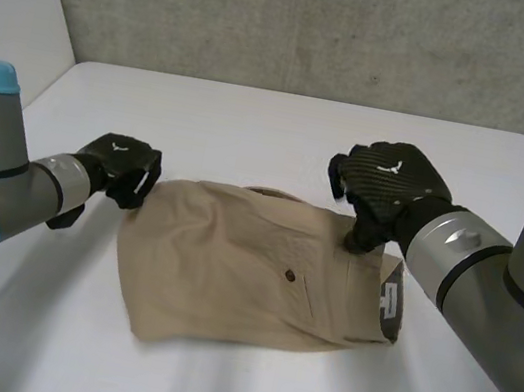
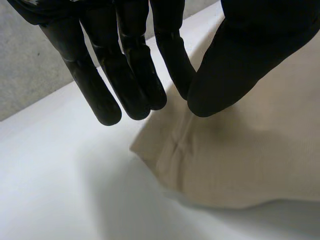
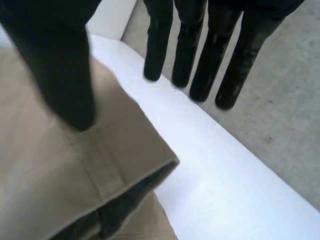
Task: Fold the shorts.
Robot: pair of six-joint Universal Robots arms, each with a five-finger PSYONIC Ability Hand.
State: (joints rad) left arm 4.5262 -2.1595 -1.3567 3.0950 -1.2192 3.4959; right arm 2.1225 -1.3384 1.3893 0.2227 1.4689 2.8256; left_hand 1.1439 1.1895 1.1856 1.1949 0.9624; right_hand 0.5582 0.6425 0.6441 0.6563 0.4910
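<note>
White table (image 1: 254,124), shorts (image 1: 238,273); L hand (image 1: 122,169), R hand (image 1: 391,183) straight-fingered, thumbs hiding edges.

No readable text. White label (image 1: 388,305) inside shorts (image 1: 238,273) waistband carries grey mark, illegible. Small white emblem (image 1: 120,146) on back of left robot hand (image 1: 124,172); similar one on right robot hand (image 1: 395,187); no letters.

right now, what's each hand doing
left hand: nearly closed, over the shorts' corner
right hand: open, thumb on the shorts
</note>
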